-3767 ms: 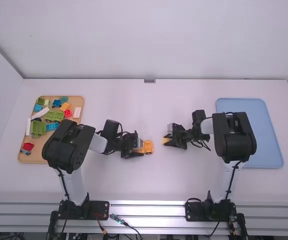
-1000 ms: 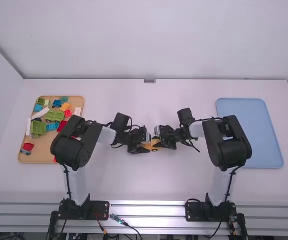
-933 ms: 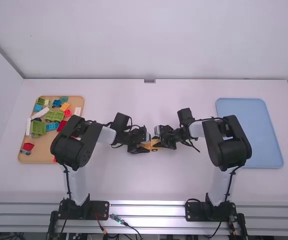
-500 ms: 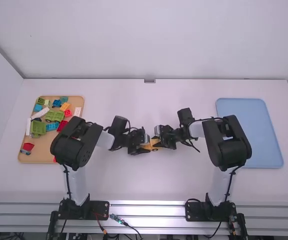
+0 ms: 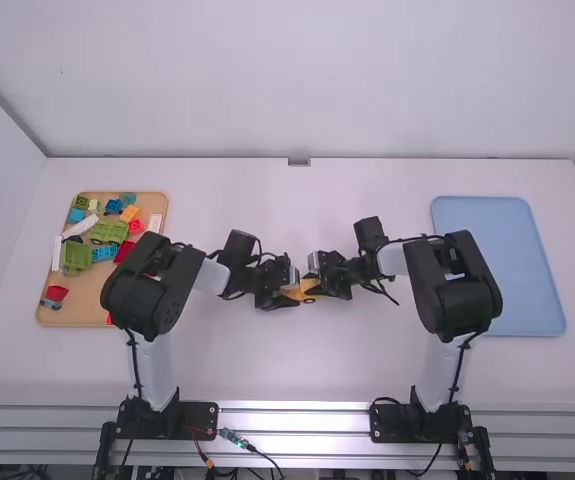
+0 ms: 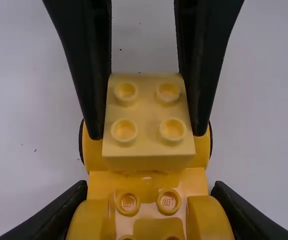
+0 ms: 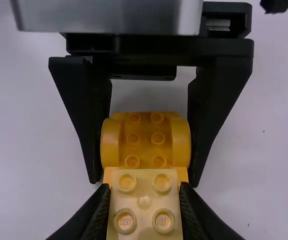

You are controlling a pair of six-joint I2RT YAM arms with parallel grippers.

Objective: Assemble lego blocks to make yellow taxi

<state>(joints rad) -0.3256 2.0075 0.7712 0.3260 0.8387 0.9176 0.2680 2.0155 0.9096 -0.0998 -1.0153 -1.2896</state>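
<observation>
Yellow taxi body [image 6: 146, 182] is near the middle of the white bench [image 5: 297, 370], its sides gripped by the left tool [image 5: 289, 292]; the right tool [image 5: 317, 287] pinches a smaller pale yellow four-stud brick [image 6: 149, 110] over one end.

High downward view, opposing wrist close-ups

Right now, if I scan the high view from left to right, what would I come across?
Tan tray of blocks → left claw → yellow toy car → right claw → blue tray.
</observation>
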